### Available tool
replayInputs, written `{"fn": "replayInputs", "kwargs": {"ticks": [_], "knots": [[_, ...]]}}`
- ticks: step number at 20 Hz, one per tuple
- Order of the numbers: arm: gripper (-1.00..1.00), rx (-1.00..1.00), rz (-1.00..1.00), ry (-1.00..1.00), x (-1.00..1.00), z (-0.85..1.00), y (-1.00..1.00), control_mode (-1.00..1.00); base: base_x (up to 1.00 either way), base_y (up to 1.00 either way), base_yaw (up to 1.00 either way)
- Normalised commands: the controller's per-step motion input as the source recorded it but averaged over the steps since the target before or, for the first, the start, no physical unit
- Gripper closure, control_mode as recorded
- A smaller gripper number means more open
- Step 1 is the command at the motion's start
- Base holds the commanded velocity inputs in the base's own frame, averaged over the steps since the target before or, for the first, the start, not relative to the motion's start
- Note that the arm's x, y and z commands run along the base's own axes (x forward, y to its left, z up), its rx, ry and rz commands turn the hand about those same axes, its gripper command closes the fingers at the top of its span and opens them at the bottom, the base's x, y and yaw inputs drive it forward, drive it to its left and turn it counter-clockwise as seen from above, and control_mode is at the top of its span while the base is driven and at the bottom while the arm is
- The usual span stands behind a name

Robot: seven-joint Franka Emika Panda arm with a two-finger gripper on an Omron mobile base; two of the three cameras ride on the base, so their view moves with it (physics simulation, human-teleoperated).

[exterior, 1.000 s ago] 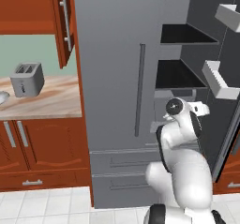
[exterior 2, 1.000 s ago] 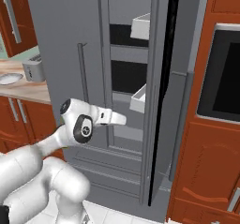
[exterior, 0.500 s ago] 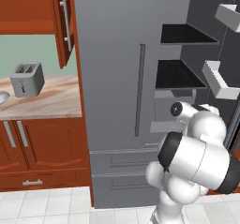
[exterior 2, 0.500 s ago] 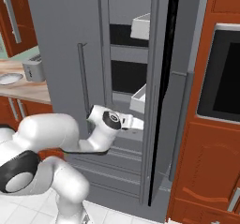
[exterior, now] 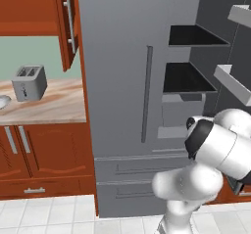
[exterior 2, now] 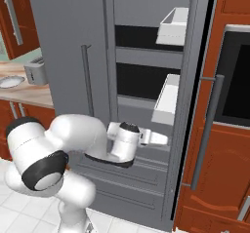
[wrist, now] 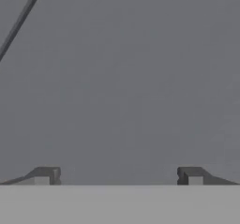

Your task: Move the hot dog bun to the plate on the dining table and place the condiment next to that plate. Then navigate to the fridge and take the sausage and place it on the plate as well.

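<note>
Two pincer (wrist: pixel 118 176) tips spread wide, empty, facing plain grey fridge (exterior: pixel 122 81) panel; no lettering.

We see the fridge (exterior: pixel 122 81), tall and plain grey, standing just right of the wooden counter cabinets (exterior: pixel 44 150). Its left door is shut, with a long thin vertical bar handle (exterior: pixel 146 93) near its right edge. Its right door (exterior 2: pixel 195 95) stands swung open, showing dark inner shelves (exterior: pixel 188 79) stacked one above another and pale bins (exterior 2: pixel 168 98) on the open door. Two wide drawers (exterior: pixel 127 179) run across its bottom, both shut.
</note>
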Motion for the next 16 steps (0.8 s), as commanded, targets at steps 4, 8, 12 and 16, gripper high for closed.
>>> {"fn": "replayInputs", "kwargs": {"ticks": [4,8,12,16], "knots": [[-1.0,0.04,0.15,-0.06,-0.8,0.53,0.79,-1.0,0.0,0.0,0.0],[-1.0,0.21,0.28,0.04,-0.18,0.95,1.0,-1.0,0.0,0.0,0.0],[-1.0,0.3,0.28,0.03,-0.01,1.0,0.92,-1.0,0.0,0.0,0.0],[-1.0,0.48,0.23,0.16,-0.26,0.89,0.64,-1.0,0.0,0.0,0.0]]}}
